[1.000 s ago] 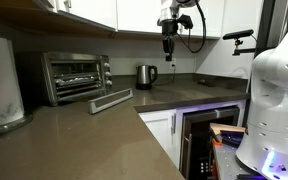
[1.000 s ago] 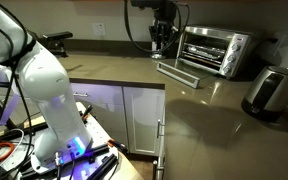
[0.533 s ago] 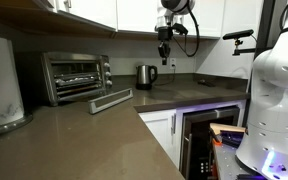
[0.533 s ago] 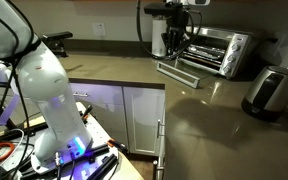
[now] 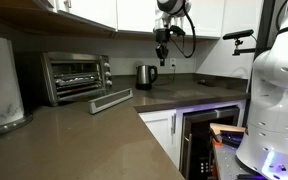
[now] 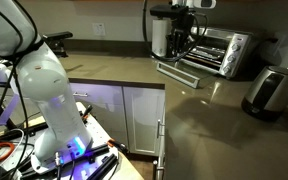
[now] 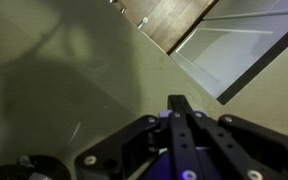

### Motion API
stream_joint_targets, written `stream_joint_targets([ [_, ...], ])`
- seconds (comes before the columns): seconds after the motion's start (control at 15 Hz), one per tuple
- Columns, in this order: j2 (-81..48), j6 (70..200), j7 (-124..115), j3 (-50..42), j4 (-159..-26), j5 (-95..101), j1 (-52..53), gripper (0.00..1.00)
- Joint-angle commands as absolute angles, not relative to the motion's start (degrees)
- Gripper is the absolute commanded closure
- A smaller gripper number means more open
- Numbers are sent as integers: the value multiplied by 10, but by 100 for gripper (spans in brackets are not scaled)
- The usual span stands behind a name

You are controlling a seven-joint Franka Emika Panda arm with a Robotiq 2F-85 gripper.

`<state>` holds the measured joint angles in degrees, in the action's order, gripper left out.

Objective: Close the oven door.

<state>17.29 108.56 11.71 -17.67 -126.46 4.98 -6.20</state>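
On the left of the counter (image 5: pixel 104 140) sits the silver toaster oven (image 5: pixel 74 76). The oven door (image 5: pixel 110 100) hangs wide open at about 4 o'clock from the box. It's dropped down roughly level, just above the countertop. It's a wide flat rectangle, a glass pane in a metal frame, with the long bar handle running along the outer edge. Next along is a small steel kettle (image 5: pixel 146 75). The gripper (image 5: pixel 163 48) hovers at about 1 o'clock from the kettle, up in the air and well apart from the door. In the wrist view the fingers (image 7: pixel 174 112) look pressed together with nothing between them. At the far right is the arm's white base (image 5: pixel 273 156).
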Motion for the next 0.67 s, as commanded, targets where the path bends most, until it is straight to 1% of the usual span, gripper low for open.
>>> stream_joint_targets([
  [0.0,163,1128,96,-155,-1279,48,-82,100],
  [0.4,110,1268,59,-135,-1292,45,-79,100],
  [0.6,78,1311,27,-127,-1288,61,-84,100],
])
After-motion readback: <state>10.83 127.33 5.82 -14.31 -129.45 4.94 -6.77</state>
